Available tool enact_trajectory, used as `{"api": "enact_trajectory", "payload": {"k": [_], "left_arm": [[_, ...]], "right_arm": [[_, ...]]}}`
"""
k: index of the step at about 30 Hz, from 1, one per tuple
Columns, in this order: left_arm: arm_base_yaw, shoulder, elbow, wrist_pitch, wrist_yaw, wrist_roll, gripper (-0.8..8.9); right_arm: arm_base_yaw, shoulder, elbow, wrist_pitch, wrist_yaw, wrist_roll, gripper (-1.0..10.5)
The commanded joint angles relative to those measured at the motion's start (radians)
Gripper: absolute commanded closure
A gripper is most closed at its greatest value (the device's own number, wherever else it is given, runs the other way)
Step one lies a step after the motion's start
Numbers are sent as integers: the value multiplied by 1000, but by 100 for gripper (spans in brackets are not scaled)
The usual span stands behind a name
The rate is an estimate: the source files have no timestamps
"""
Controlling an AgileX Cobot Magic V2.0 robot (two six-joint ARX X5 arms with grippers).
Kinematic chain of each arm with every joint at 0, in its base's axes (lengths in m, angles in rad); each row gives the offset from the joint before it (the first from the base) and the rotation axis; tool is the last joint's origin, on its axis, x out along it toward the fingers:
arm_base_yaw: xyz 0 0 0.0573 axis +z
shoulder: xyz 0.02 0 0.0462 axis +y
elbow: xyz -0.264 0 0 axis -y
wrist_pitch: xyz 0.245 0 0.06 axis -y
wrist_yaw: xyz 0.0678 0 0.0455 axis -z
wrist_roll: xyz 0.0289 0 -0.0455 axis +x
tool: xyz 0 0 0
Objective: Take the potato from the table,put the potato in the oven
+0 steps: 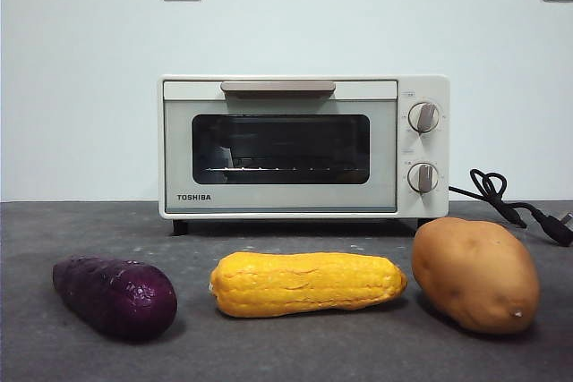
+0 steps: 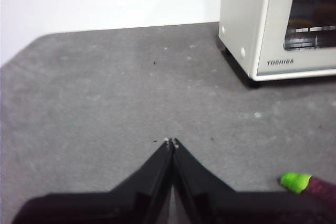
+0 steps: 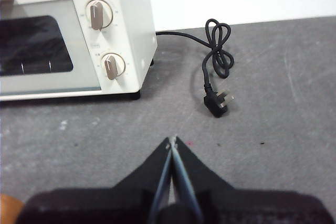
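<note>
The potato (image 1: 475,274), a large tan-brown oval, lies on the dark grey table (image 1: 286,355) at the front right; an orange edge of the potato (image 3: 8,205) shows in the right wrist view. The cream TOSHIBA oven (image 1: 304,147) stands behind it with its glass door closed. My left gripper (image 2: 171,141) is shut with nothing in it, above bare table left of the oven (image 2: 278,22). My right gripper (image 3: 171,140) is also shut with nothing in it, in front of the oven's knob side (image 3: 105,40). Neither arm shows in the front view.
A yellow corn cob (image 1: 306,283) lies at front centre and a dark purple eggplant at front left, its green-tipped end (image 2: 304,183) near my left gripper. The oven's black cord and plug (image 3: 216,72) lie right of the oven.
</note>
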Motion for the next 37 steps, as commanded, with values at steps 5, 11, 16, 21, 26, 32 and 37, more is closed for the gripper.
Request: {"api": "enact_trajectory", "payload": {"k": [5, 11, 16, 21, 26, 32, 37], "left_arm": [[2, -2, -12, -2, 25, -218, 819], [2, -2, 23, 19, 149, -291, 821], [2, 14, 103, -16, 208, -375, 821], [2, 106, 225, -66, 283, -378, 821], [2, 254, 384, -119, 410, -351, 821], [2, 458, 601, -251, 585, -243, 821], [1, 575, 758, -439, 665, -118, 821]], "right_arm": [[2, 0, -11, -8, -2, 285, 947], [3, 9, 36, -9, -70, 445, 959], [3, 68, 141, -11, -111, 446, 959], [3, 205, 305, -61, -196, 374, 959], [8, 370, 539, -260, -284, 198, 959], [67, 564, 835, -573, -289, 7, 959], [135, 692, 1051, -848, -289, -109, 959]]}}
